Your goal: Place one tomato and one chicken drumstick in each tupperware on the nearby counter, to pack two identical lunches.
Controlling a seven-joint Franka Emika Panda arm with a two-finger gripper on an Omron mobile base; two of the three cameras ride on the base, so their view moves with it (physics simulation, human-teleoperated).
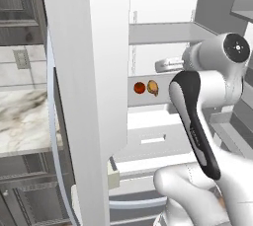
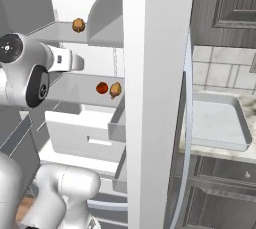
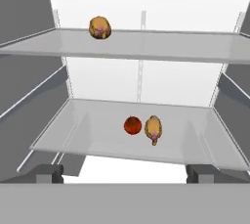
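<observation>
Inside the open fridge, a red tomato [image 3: 132,125] [image 1: 139,88] [image 2: 102,88] lies on the lower glass shelf. A golden-brown chicken drumstick [image 3: 153,129] [image 1: 152,88] [image 2: 115,90] rests just to its right, almost touching it. A second drumstick [image 3: 100,27] [image 2: 78,25] sits on the shelf above, to the left. My gripper [image 3: 127,174] is open, in front of the lower shelf and short of it, with nothing between its fingers. The white marble counter [image 1: 24,121] [image 2: 215,152] runs beside the fridge. The tupperware is on the counter.
The open white fridge door [image 1: 84,96] [image 2: 155,98] stands edge-on between the fridge and the counter. A white drawer [image 2: 85,133] [image 1: 153,141] sits under the lower shelf. The grey tupperware sits on the counter.
</observation>
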